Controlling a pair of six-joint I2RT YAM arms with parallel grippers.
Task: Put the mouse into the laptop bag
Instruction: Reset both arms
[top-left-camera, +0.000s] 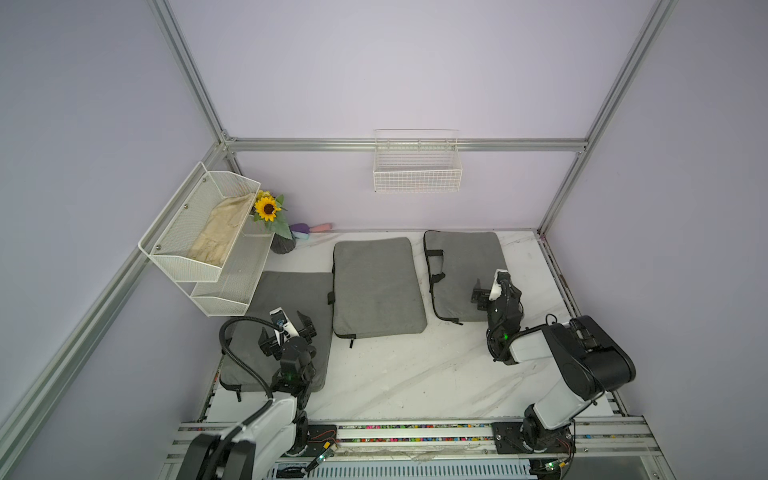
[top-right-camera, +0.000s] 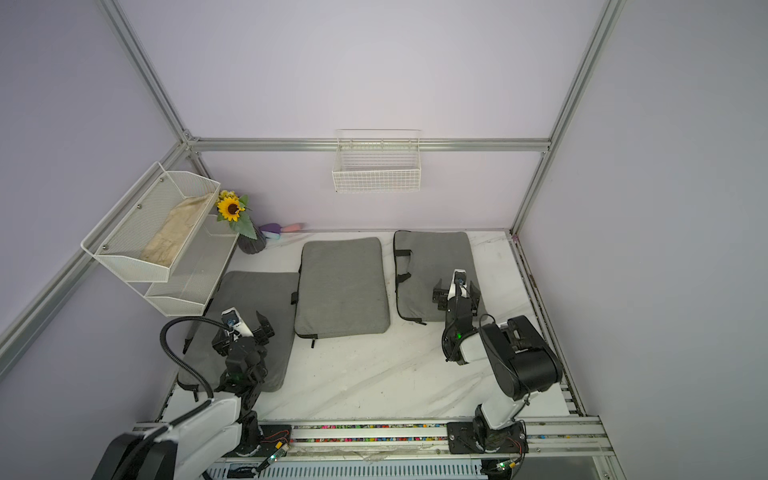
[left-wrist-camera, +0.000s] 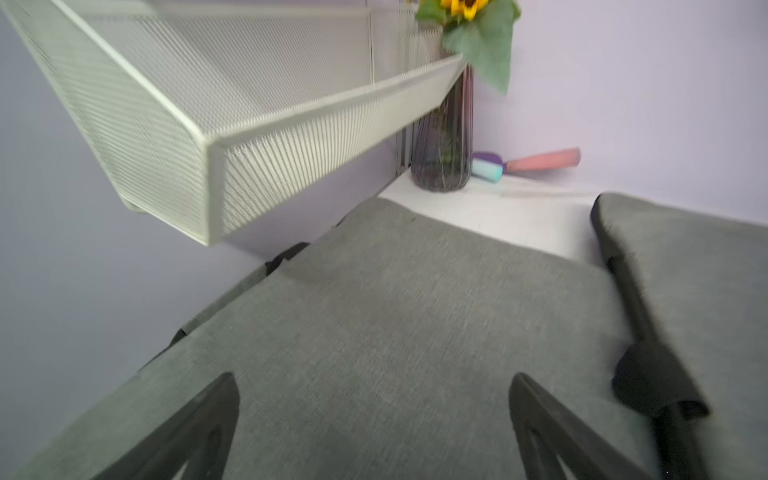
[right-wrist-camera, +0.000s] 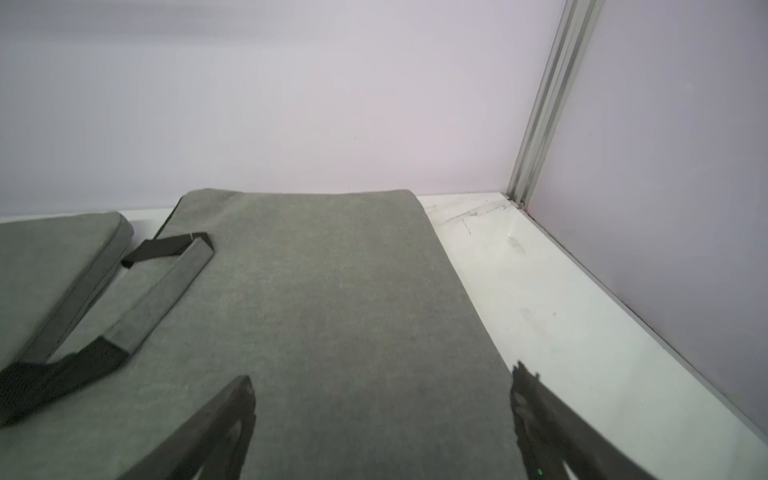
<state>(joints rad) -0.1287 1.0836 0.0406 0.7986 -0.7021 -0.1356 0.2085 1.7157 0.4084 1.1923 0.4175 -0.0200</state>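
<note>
White marble-look tabletop (top-left-camera: 415, 374), boxed in by lilac walls (top-left-camera: 374, 83) on aluminium framing (top-left-camera: 407, 144). Three grey bags are laid flat: left laptop bag (top-left-camera: 297, 297) near, middle laptop bag (top-left-camera: 376, 286), right laptop bag (top-left-camera: 465, 262) farther back. The left gripper (top-right-camera: 242, 330) is held over the left bag, jaws spread, nothing gripped. The right gripper (top-right-camera: 456, 296) is held likewise over the right bag's near end. A mesh shelf (top-left-camera: 199, 232) is fixed left, a sunflower vase (top-left-camera: 283, 244) is set far-left, and a wire basket (top-left-camera: 417, 176) is hung on the far wall. The mouse's place cannot be told.
</note>
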